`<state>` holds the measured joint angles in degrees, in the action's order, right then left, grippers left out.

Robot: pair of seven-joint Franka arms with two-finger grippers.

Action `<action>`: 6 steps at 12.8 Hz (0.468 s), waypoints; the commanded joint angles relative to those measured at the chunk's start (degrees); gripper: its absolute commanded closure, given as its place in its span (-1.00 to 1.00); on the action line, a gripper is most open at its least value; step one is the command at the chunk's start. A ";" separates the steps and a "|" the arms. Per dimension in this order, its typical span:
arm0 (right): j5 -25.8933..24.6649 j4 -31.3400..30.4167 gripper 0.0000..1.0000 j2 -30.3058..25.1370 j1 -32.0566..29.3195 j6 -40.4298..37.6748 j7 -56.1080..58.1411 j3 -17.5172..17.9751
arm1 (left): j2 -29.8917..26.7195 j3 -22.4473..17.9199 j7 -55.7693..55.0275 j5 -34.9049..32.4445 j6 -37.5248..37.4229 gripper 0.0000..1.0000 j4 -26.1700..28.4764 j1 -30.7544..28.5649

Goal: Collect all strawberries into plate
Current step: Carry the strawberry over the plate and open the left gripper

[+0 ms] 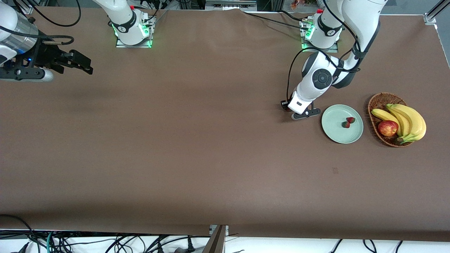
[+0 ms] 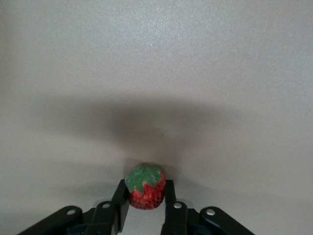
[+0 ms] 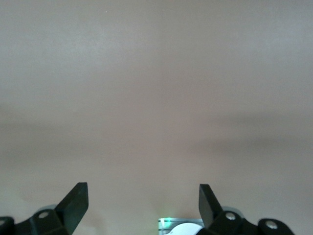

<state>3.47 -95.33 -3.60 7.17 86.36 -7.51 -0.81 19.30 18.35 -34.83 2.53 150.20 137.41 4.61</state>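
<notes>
1. Left wrist view: the left gripper (image 2: 146,193) is clenched on a strawberry (image 2: 145,186). The berry sits squarely between the two fingers (image 2: 120,196), each pressing a flank, with its green top facing the camera and standing past the fingertips.
2. The brown table (image 2: 156,73) lies just beneath the held berry, in the gripper's shadow; whether the berry touches the table cannot be told.
3. In the front view the left gripper (image 1: 293,113) is low at the table, just beside the plate (image 1: 334,130) on the side toward the right arm's end. The gripped berry is hidden there by the wrist.
4. Two strawberries (image 1: 348,122) lie on the plate, touching each other, off centre toward the basket (image 1: 374,102).
5. The basket, beside the plate toward the left arm's end, holds bananas (image 1: 409,119) and an apple (image 1: 387,128).
6. The right gripper (image 1: 81,63) waits with jaws released and empty, up over bare table at the right arm's end, well apart from the plate.
</notes>
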 commanded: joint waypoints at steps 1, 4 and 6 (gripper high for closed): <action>-1.18 -2.67 -0.99 -0.89 -2.60 2.84 3.73 1.34 | -2.33 -0.07 -0.68 0.28 -1.48 0.69 -0.38 0.05; -1.18 -3.12 -0.99 -1.06 -2.51 3.73 3.65 1.16 | -8.55 -2.78 1.68 0.28 -12.01 0.71 -4.07 -0.65; -1.44 -2.50 -0.99 -0.71 -2.34 3.99 3.65 1.25 | -10.94 -7.61 10.09 0.98 -16.85 0.71 -5.56 -0.66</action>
<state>3.16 -97.74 -3.66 5.69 89.72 -4.62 -0.68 12.37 14.31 -31.64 2.52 138.23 132.35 4.33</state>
